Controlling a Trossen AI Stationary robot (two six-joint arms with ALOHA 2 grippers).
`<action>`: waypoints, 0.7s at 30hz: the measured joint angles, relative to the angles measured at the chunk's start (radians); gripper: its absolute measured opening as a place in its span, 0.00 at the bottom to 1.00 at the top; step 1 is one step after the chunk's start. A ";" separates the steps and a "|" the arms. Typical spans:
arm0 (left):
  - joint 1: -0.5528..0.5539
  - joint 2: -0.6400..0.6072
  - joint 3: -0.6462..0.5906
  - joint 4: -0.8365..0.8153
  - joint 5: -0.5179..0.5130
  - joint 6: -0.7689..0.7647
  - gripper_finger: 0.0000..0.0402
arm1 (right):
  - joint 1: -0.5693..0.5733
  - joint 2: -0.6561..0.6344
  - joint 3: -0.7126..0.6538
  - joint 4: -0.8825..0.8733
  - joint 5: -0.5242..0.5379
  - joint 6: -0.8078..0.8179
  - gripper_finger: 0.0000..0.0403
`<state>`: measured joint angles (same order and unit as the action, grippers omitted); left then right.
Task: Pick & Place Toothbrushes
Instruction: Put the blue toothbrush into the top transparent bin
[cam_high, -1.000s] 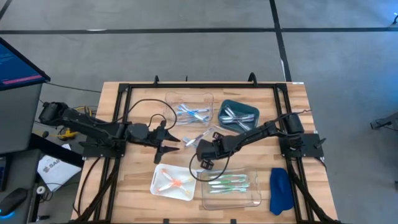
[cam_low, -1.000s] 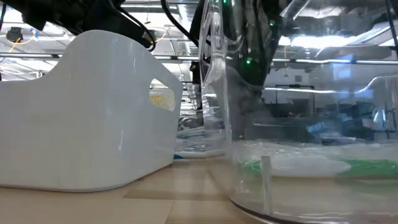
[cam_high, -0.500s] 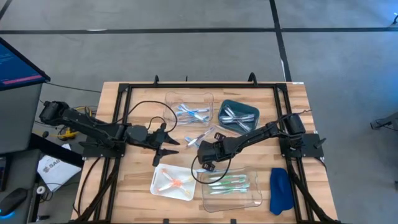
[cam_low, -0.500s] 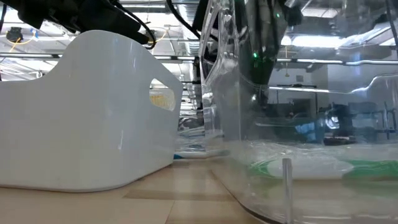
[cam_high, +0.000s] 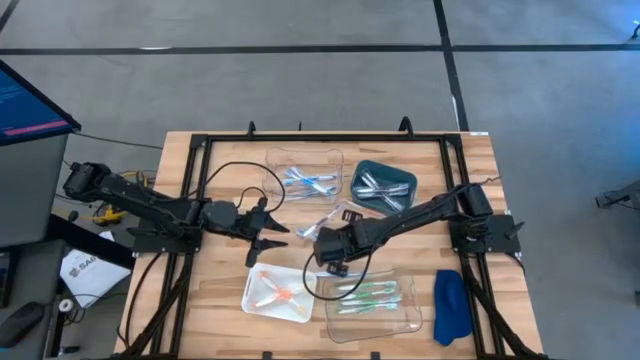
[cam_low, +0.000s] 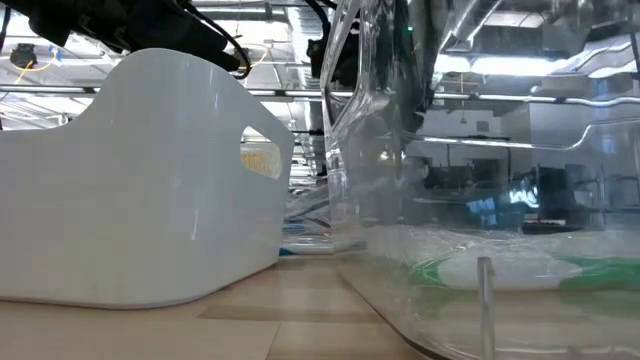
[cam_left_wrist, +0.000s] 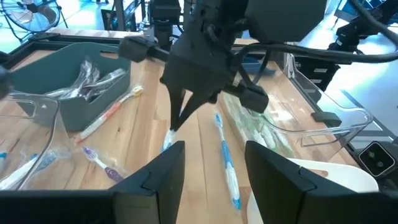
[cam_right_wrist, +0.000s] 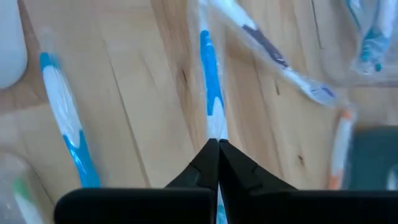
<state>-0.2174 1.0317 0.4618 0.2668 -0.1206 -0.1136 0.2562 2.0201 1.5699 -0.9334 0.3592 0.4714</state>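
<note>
The right gripper (cam_right_wrist: 217, 144) sits mid-table, its fingers pinched shut above a blue-and-white toothbrush (cam_right_wrist: 210, 87) that lies on the bare wood. In the left wrist view the same gripper (cam_left_wrist: 180, 118) points down at that brush with its tips together. The left gripper (cam_high: 268, 230) hovers at about nine o'clock from it, fingers spread and holding nothing.

A second blue brush (cam_left_wrist: 227, 162) lies just beside the first one on the wood, and a purple one (cam_left_wrist: 99, 163) and an orange one (cam_left_wrist: 109, 112) lie near the teal bin (cam_high: 383, 185).

Seen from above, more brushes fill the trays: blue in the clear tray (cam_high: 305, 180) at twelve o'clock, orange in the white tray (cam_high: 280, 293) at seven, green in the clear tray (cam_high: 368, 295) at five.
</note>
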 joint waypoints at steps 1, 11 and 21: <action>0.000 0.000 0.000 0.000 0.000 0.000 0.41 | 0.000 0.000 0.010 -0.017 0.000 -0.008 0.00; 0.000 0.000 0.000 0.003 0.001 0.000 0.41 | -0.021 -0.002 0.033 0.003 -0.250 -0.227 0.00; 0.000 0.000 0.000 0.003 0.004 0.000 0.41 | -0.106 -0.002 0.083 -0.222 -0.360 -0.347 0.00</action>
<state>-0.2176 1.0317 0.4618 0.2702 -0.1162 -0.1135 0.1501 2.0182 1.6532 -1.1554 -0.0006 0.1242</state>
